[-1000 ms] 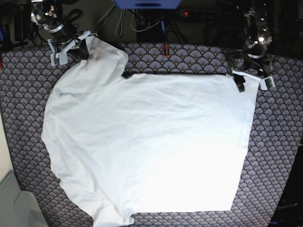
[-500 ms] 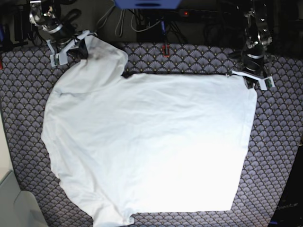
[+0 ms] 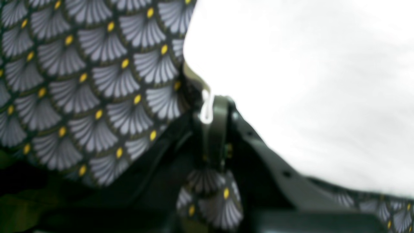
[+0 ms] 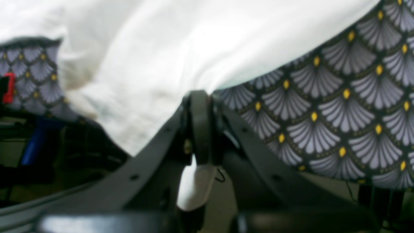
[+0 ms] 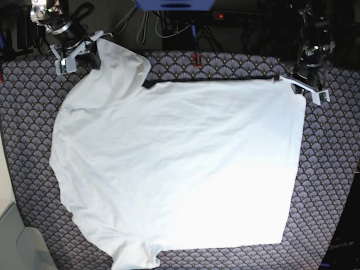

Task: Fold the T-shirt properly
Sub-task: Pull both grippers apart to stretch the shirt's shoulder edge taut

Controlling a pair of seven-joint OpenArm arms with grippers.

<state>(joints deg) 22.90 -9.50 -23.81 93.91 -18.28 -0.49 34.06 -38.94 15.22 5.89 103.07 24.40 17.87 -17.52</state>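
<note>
Lying spread across the middle of the base view: the T-shirt, covering most of the patterned tablecloth. Pinching one far corner at the upper left of the frame, the right gripper, jaws clamped on a bunched fold of cloth. Nipping the opposite far corner at the upper right, the left gripper, clenched on a thin sliver of hem. Probably holding both far corners this way for lifting and drawing that edge over in a fold. Looking soft, thin, plain white and faintly creased. Showing grey fan scales with yellow dots underneath.
</note>
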